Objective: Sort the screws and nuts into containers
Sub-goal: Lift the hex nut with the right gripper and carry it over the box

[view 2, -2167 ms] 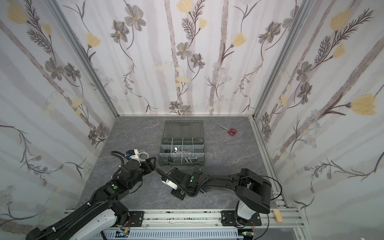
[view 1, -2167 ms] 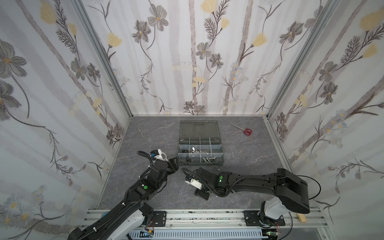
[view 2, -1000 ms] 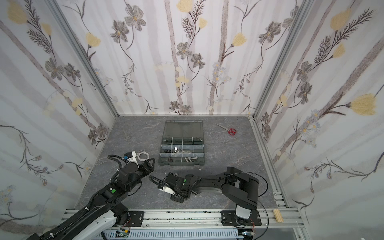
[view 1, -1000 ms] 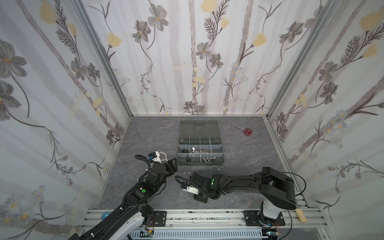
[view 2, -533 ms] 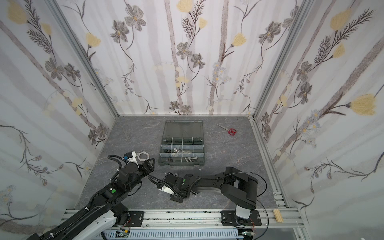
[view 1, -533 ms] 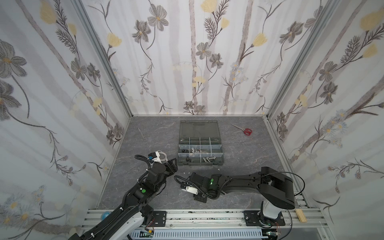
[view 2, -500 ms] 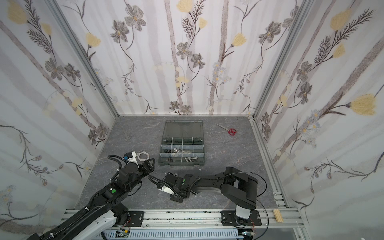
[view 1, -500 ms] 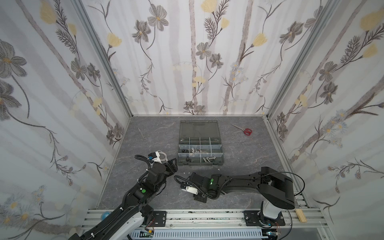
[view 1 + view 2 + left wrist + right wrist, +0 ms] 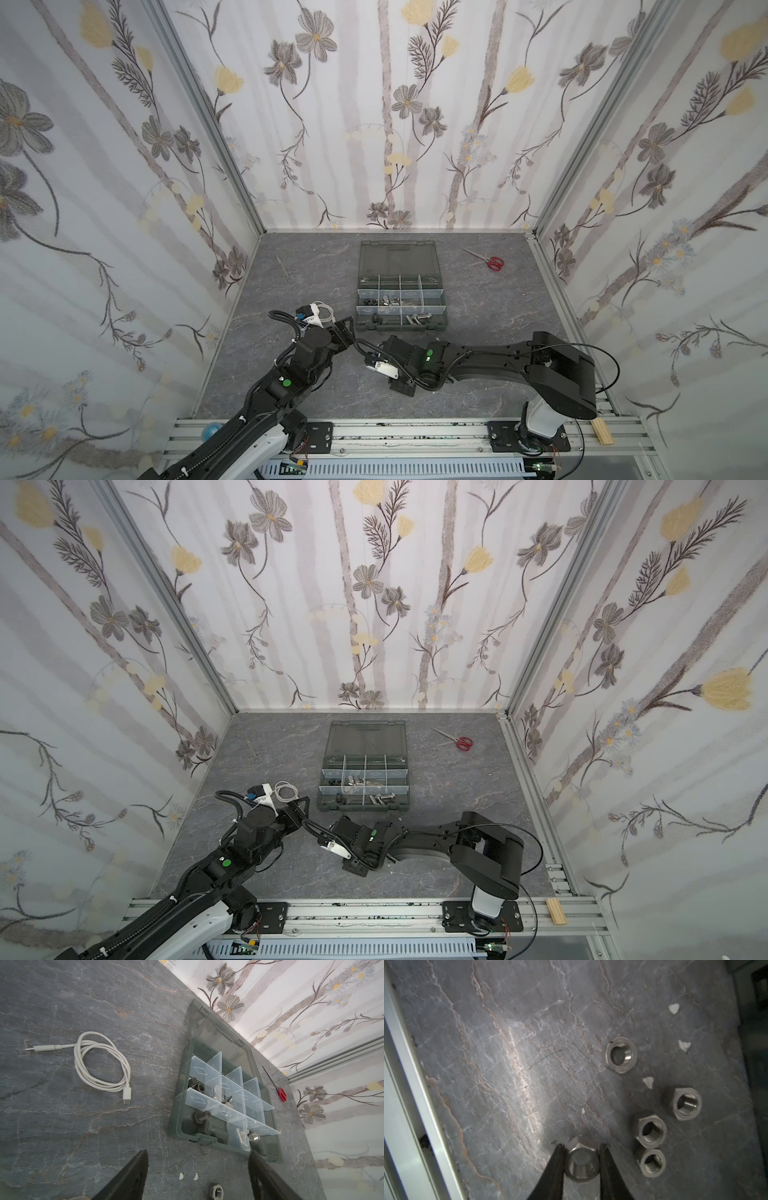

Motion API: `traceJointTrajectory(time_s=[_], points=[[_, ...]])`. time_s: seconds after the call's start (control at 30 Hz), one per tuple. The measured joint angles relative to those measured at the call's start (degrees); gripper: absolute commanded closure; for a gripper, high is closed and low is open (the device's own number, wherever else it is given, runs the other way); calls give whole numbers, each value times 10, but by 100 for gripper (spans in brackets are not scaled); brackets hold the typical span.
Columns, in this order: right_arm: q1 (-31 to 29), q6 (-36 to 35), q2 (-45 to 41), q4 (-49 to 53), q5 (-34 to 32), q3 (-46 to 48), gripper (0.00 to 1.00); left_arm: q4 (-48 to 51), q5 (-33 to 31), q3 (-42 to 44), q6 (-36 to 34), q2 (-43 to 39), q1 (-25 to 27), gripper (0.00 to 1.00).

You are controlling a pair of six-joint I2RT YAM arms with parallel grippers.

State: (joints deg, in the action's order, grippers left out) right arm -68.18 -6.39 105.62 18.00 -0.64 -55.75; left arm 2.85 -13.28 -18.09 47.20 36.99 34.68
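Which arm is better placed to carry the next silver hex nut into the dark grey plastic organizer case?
Right. The right gripper is closed on a silver hex nut lying on the grey marbled table; the left gripper hangs open and empty.

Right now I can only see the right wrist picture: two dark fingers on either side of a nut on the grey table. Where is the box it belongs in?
Observer: The box lies farther back, mid-table, beyond both arms, its lid swung open toward the back wall.
Visitor: Is anything in it?
Observer: Yes. The left wrist view shows black bolts in a near corner compartment, and silver pieces in others.
Visitor: And the other arm?
Observer: The left gripper hangs open just short of the box, holding nothing; one more nut lies on the table by its fingers.
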Motion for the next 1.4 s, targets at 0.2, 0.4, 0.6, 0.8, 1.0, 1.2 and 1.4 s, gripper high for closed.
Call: traceJointTrajectory(time_s=[0.2,0.4,0.6,0.8,1.0,1.2,1.4], points=[[61,-5,-39,-4,-5,-3,80,0,1,3,7,-2,0,22],[136,-30,-61,-12,-29,-28,79,0,8,4,9,-3,0,21],[211,-23,-55,-58,-74,-56,79,-1,13,9,12,-6,0,21],[261,37,-26,-108,-101,-70,78,-1,20,17,22,-11,0,21],[265,83,7,-133,-87,-85,77,-5,27,21,25,-15,0,21],[266,113,27,-135,-70,-92,74,-8,33,23,26,-17,0,21],[266,134,33,-139,-57,-92,65,-9,34,24,27,-17,0,21]])
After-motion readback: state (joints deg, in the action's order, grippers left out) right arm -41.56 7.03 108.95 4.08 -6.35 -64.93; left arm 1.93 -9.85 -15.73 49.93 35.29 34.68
